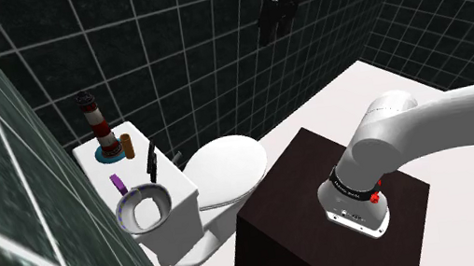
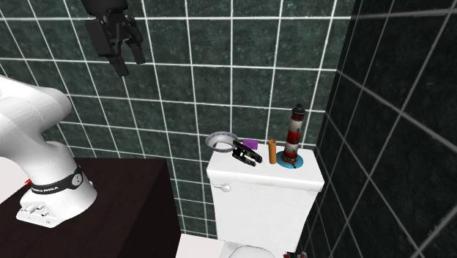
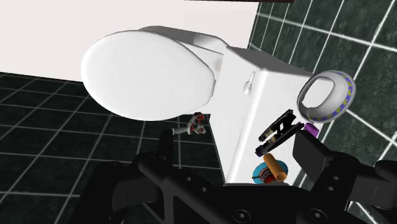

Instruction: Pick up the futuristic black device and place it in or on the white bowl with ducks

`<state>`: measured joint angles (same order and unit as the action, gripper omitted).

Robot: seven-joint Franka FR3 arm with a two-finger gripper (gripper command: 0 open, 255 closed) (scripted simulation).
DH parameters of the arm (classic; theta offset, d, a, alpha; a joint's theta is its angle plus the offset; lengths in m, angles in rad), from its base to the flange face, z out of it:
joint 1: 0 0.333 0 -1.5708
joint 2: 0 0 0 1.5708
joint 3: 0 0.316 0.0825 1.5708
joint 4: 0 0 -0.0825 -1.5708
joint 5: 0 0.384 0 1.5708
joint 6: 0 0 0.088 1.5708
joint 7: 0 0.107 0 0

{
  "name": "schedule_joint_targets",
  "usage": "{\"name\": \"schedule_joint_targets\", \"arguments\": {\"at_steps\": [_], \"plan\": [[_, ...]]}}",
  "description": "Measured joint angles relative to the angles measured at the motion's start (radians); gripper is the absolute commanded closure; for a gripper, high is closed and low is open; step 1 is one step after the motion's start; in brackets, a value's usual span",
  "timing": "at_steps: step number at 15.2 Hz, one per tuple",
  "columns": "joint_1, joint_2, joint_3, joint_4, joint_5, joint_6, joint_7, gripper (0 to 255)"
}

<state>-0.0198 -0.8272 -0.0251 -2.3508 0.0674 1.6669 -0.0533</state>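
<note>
end effector (image 2: 129,63) hangs open and empty, well above the black device (image 2: 247,155) lying beside the bowl (image 2: 220,135).

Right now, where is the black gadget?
In the second exterior view, the black device sits on the toilet tank lid, between the bowl to its left and a brown cylinder to its right.

Flat, even light leaves the dark tiled wall (image 1: 169,61) dim in every view while the white toilet tank (image 2: 264,194) and lid (image 3: 149,76) stand out bright, with soft grey shading down the tank's side in the wrist view and a pale sheen on the tiles at the shoulder view's left.
</note>
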Motion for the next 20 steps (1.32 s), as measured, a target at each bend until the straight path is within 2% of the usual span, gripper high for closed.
{"name": "schedule_joint_targets", "arguments": {"at_steps": [3, 11, 16, 20], "plan": [[0.000, 0.012, 0.030, -0.021, 0.012, 0.033, 0.039, 0], [-0.006, 0.142, 0.208, -0.099, 0.067, 0.236, 0.284, 0], [-0.024, 0.285, 0.323, -0.075, 0.071, 0.349, 0.451, 0], [-0.050, 0.432, 0.417, -0.032, 0.043, 0.441, 0.601, 0]]}}
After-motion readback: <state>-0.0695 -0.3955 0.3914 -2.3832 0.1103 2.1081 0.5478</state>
